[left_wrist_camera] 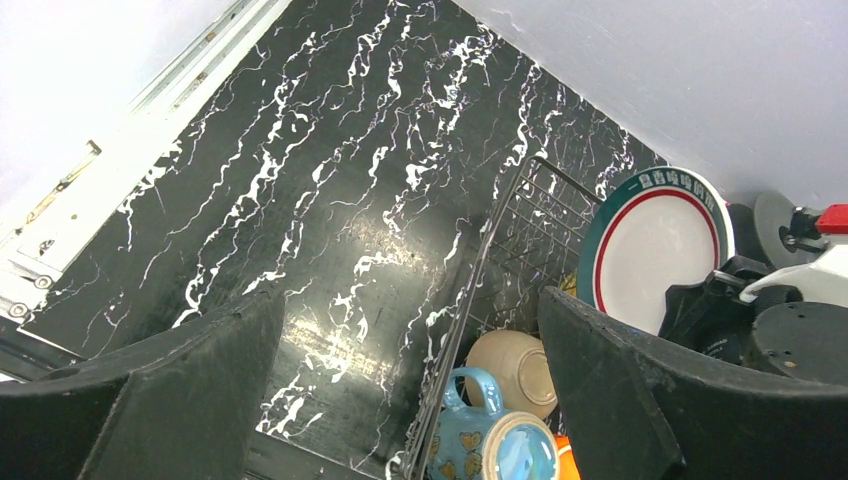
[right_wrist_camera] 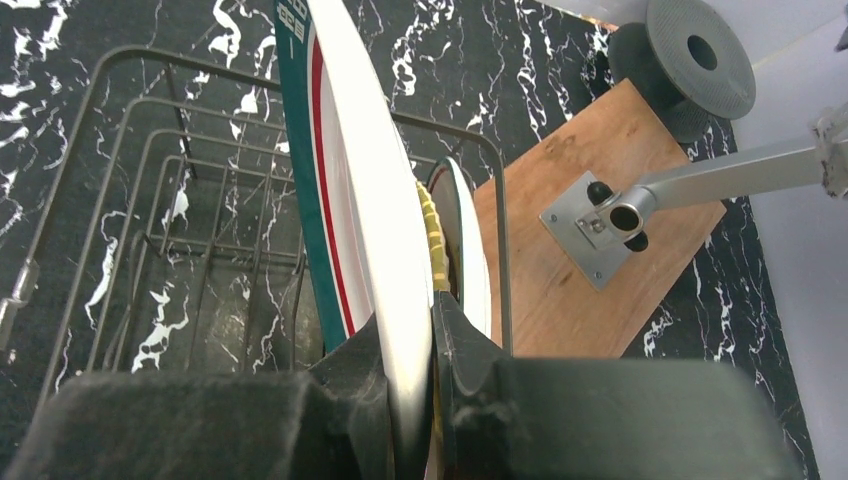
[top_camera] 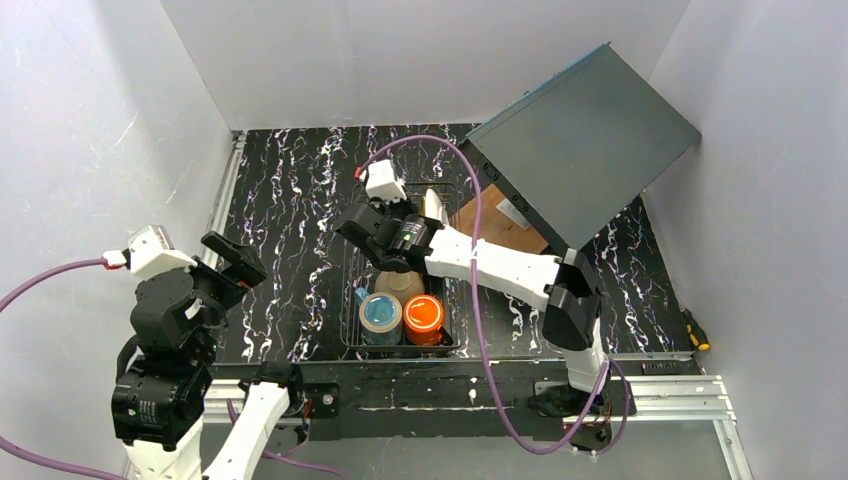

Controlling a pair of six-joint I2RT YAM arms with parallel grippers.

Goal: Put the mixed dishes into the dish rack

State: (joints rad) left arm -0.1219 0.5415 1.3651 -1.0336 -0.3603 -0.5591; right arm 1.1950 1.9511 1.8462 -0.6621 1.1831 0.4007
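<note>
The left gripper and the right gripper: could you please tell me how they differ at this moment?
The left gripper has its fingers wide open and empty, while the right gripper has its fingers shut on the edge of the white plate. The left gripper hangs over bare table, left of the dish rack; the right gripper is over the rack, holding the plate upright. Both have dark fingers.

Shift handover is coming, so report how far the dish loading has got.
Done: the blue mug, orange mug and bowl sit in the dish rack, and a yellow-edged plate stands at its end. In hand: the right hand is shut on the white plate, upright beside the yellow one. Left: seat and release that plate. The left hand is open, holding nothing.
</note>
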